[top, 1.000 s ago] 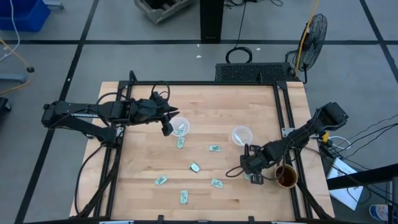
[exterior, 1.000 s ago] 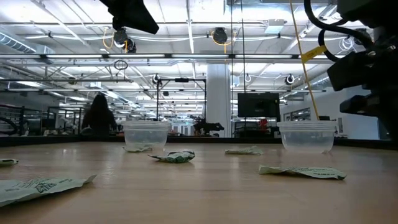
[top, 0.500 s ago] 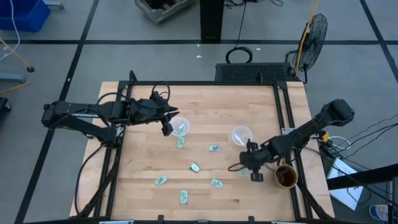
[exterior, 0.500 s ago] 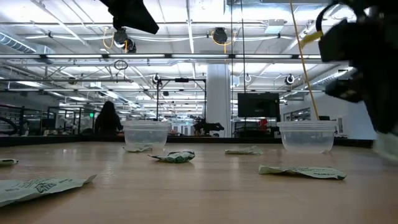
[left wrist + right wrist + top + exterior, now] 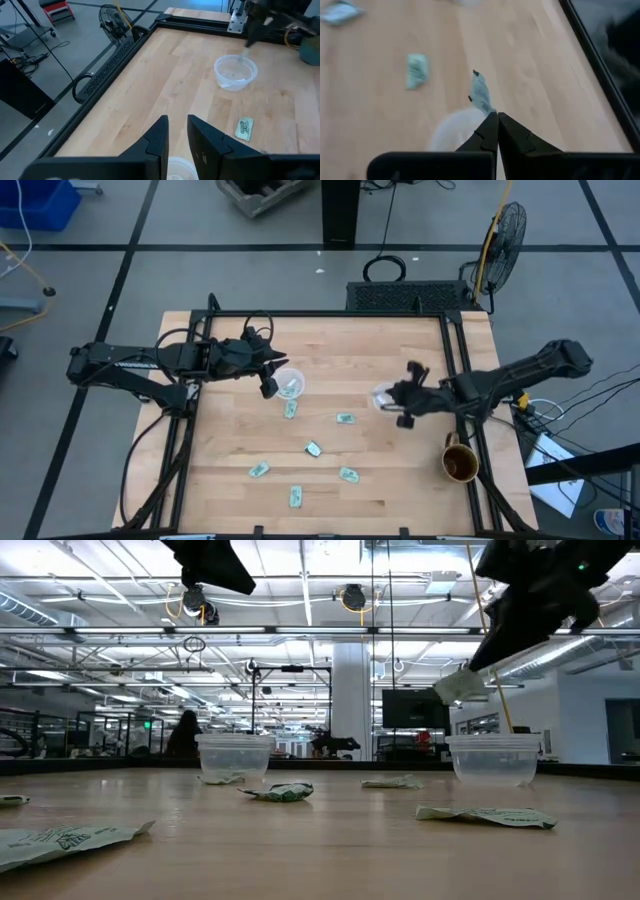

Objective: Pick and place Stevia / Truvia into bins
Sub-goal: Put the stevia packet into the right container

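Right claw pinches a sweetener packet above the right cup; left claw hangs unclenched over the left cup.

The right arm reaches in level from the bench's right edge, its right claw (image 5: 399, 393) clenched on one packet (image 5: 481, 95) by an end, raised just over the rim of the right cup (image 5: 387, 396); in the low view the packet (image 5: 458, 685) hangs tilted above that cup (image 5: 493, 758). The left arm stretches in from the left side, its left claw (image 5: 271, 370) with fingers parted and holding nothing, poised over the left cup (image 5: 290, 384), which has a packet inside. Six more packets lie loose on the bench (image 5: 330, 345) between and in front of the cups. A brown mug (image 5: 459, 464) stands at the bench's right edge.
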